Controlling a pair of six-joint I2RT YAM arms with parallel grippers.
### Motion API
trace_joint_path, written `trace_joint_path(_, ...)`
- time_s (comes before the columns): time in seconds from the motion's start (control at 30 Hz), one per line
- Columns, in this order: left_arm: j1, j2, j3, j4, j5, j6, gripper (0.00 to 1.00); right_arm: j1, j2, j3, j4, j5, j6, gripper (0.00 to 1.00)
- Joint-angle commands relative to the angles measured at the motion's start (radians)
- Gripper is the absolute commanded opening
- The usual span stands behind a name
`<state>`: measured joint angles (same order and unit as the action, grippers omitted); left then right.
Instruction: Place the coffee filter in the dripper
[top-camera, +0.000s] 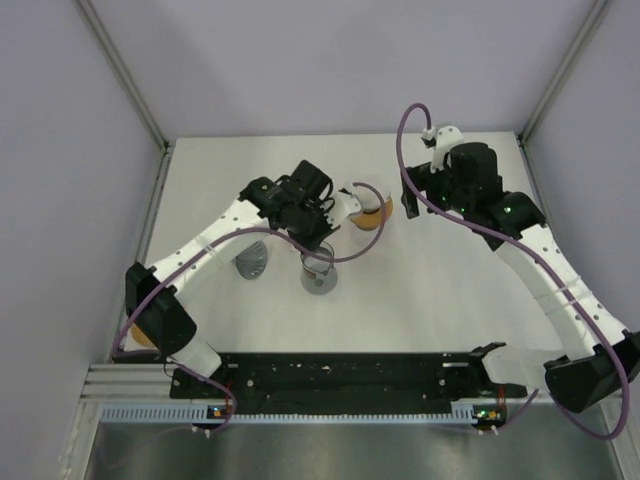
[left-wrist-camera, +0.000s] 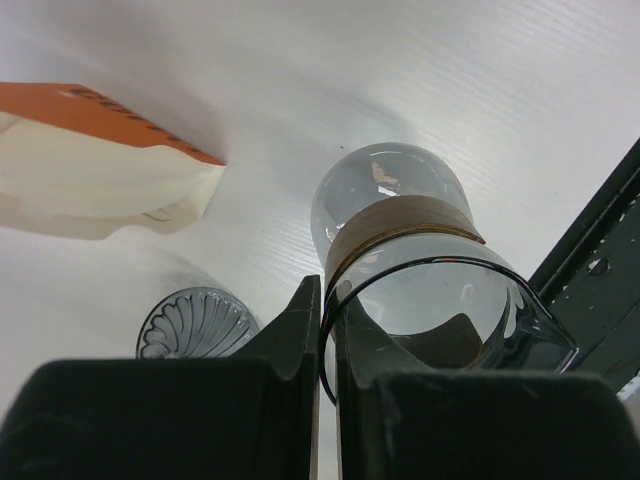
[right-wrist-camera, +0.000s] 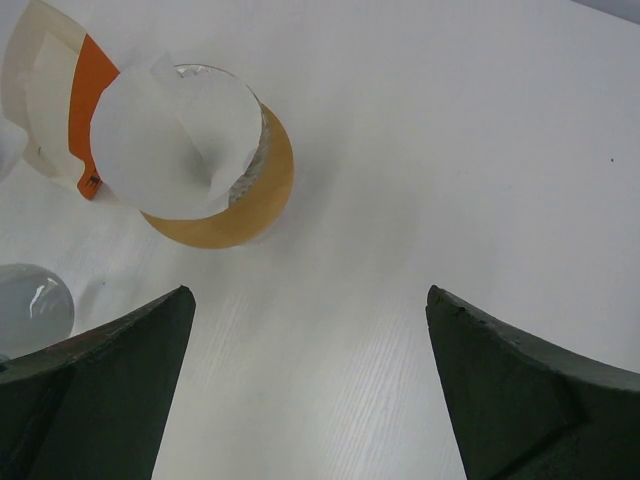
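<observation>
the fingers of the left gripper (left-wrist-camera: 328, 345) are pinched narrow on the rim of the glass carafe (left-wrist-camera: 400, 235), one inside and one outside. the right gripper (right-wrist-camera: 308, 295) has its fingers spread wide above the white table (right-wrist-camera: 480, 150), holding nothing. the coffee filter (right-wrist-camera: 175, 135) sits in the mouth of the dripper (right-wrist-camera: 255, 200), just beside the orange filter packet (right-wrist-camera: 85, 108).

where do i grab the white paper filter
Probably pinch the white paper filter by its raised folded edge, from above, with the right gripper. The thin sheet sits loosely in the tan-ringed glass dripper, so only that edge gives the jaws purchase.
</observation>
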<state>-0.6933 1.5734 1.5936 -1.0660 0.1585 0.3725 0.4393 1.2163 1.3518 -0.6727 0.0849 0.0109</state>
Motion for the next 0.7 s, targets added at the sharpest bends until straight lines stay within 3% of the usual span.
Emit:
trace_joint_path(0.0, -0.026, 0.045, -0.038, 0.081, -0.034, 0.063, 0.00, -0.016, -0.043, -0.006, 0.030, -0.007, 0.003, 0.99)
trace_joint_path(0.27, -0.026, 0.138, -0.087, 0.156, -0.033, 0.075, 0.00, -0.014, -0.046, 0.000, 0.012, -0.010, -0.005, 0.99)
trace_joint_path(0.57, -0.026, 0.135, -0.192, 0.244, -0.002, 0.094, 0.00, -0.014, -0.040, 0.001, 0.012, -0.022, -0.035, 0.99)
trace_joint_path(0.6, -0.026, 0.137, -0.196, 0.241, 0.007, 0.098, 0.02, -0.016, -0.038, 0.000, 0.013, -0.024, -0.037, 0.99)
trace_joint_path(0.67, -0.025, 0.132, -0.201, 0.236, 0.018, 0.103, 0.21, -0.016, -0.040, 0.000, 0.012, -0.027, -0.037, 0.99)
